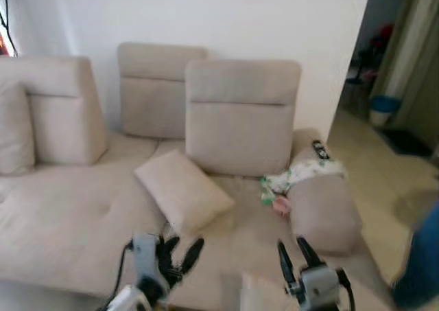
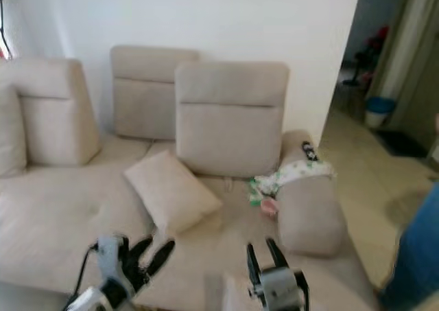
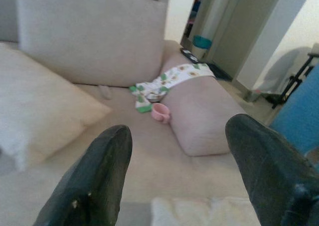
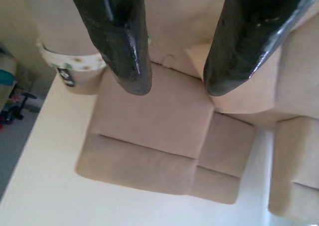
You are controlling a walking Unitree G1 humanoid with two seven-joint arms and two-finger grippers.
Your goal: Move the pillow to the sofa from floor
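1. Pale pillow [image 1: 264, 294] low at the frame edge, between the two tools, over the sofa [image 1: 62, 222] seat's front edge; mostly cut off, so long axis not readable. Whether resting on the seat or still carried: cannot tell.
2. Lies just beside the right tool [image 1: 296, 257], on its inner side; left tool [image 1: 180, 250] a little farther off. In the left wrist view, seen as a pale fuzzy strip [image 3: 199, 211] below and between the fingers [image 3: 94, 181].
3. Right tool: fingers apart, pointing up toward the backrest [image 4: 149, 151], clamped on nothing, no visible contact with the pillow.
4. Left tool: fingers spread wide, nothing between them, hovering above the seat.
5. Judged: pillow likely at or near delivery; coming move hinges on pushing or setting it further back onto the seat, right arm better placed.
6. Beyond: another cushion [image 1: 184, 189] lying tilted against the backrest, well ahead; a patterned cloth [image 1: 295, 177] and pink cup [image 3: 160, 112] beside the armrest bolster [image 1: 322, 211]; a remote [image 1: 319, 150] on it.
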